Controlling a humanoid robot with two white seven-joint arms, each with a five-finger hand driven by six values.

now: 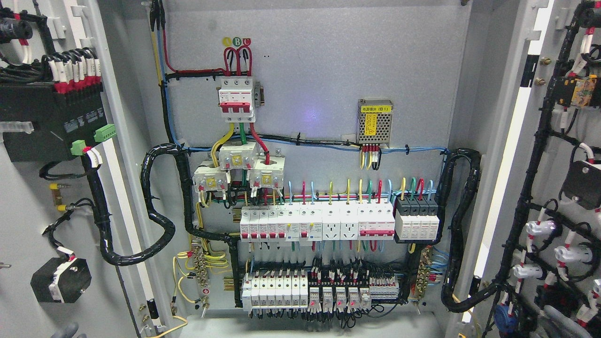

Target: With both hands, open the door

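The cabinet stands with both doors swung wide. The left door's [28, 197] inner face fills the picture's left and carries a black module and wiring. At the right, the right door's [521, 141] inner face shows black cable looms and white lamp backs. Between them the backplate [319, 84] is in full view with breakers and coloured wires. A small grey rounded piece of my left hand [65, 331] peeks in at the bottom edge by the left door. A grey piece of my right hand [561, 319] shows low against the right door. Neither grasp can be made out.
A red three-pole breaker [237, 98] sits at the upper middle, and a perforated power supply [374, 121] to its right. Rows of white breakers [319, 223] and terminals [319, 291] fill the lower half. Thick black conduits [155, 211] loop from each door into the cabinet.
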